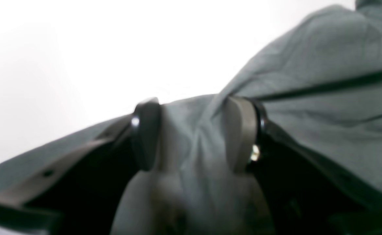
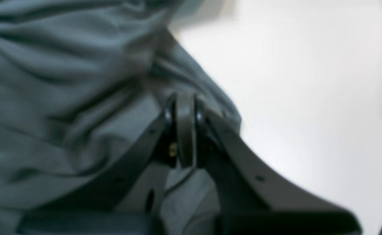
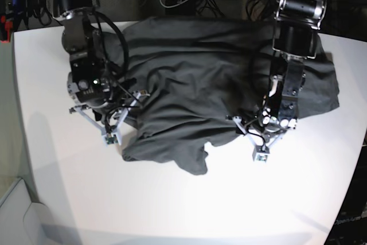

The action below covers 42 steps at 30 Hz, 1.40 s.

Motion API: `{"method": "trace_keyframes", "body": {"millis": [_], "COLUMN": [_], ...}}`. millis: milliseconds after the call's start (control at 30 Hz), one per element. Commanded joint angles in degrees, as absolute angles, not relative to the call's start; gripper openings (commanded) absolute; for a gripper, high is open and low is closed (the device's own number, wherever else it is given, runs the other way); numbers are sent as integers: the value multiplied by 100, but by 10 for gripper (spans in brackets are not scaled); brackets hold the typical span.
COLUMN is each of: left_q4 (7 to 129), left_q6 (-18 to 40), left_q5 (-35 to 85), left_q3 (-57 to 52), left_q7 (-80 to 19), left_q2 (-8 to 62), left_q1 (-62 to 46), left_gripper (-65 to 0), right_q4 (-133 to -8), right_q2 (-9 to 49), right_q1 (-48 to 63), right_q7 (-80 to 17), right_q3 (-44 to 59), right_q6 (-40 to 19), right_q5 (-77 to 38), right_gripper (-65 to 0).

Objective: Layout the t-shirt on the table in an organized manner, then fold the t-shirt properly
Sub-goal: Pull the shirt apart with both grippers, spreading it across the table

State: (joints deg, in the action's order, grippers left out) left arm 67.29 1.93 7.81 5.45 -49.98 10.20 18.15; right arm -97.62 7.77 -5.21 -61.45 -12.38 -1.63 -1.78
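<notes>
Base view: one charcoal t-shirt (image 3: 200,84) lies rumpled across the far half of the white surface (image 3: 172,205). Two end effectors pinch its near edge, apparently to draw it flat: the left end effector (image 1: 192,133) grasps a bunched fold, the right end effector (image 2: 185,130) is clenched on the hem.

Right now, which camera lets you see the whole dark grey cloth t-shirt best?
The base view: the dark grey cloth t-shirt lies rumpled across the white table, most edges visible. The left wrist view shows only a fold between its fingers; the right wrist view shows blurry wrinkles.
</notes>
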Motion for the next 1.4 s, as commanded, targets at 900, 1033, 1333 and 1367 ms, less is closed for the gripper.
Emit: {"method": "trace_keyframes", "body": {"millis": [900,1033,1333,1367], "left_q4": [6035,6035,6035,6035], "left_q6": [207,207,215,215], "left_q5": [813,813,813,813], "left_q3": [523,523,523,523], "left_q7": [-4497,-4497,-4497,-4497], "left_q2": [1349,1349,1341,1341], "left_q1": [1859,1868,1868,1868], "left_gripper": [-342,-342,-342,-342], "right_q4": [-6932,-7336,-9015,-9086], "right_q2": [1262,1420,1130,1051], "right_q1": [-1429,-1323,-1341,-1349], "right_q7": [-5033,-4971,-5552,-5569], "right_q3": [-259,207,479,418], "right_q6": [-910,-910,-927,-927], "right_q5": [-127,-127,-154,-154], "right_gripper": [-650,-650,-650,-650]}}
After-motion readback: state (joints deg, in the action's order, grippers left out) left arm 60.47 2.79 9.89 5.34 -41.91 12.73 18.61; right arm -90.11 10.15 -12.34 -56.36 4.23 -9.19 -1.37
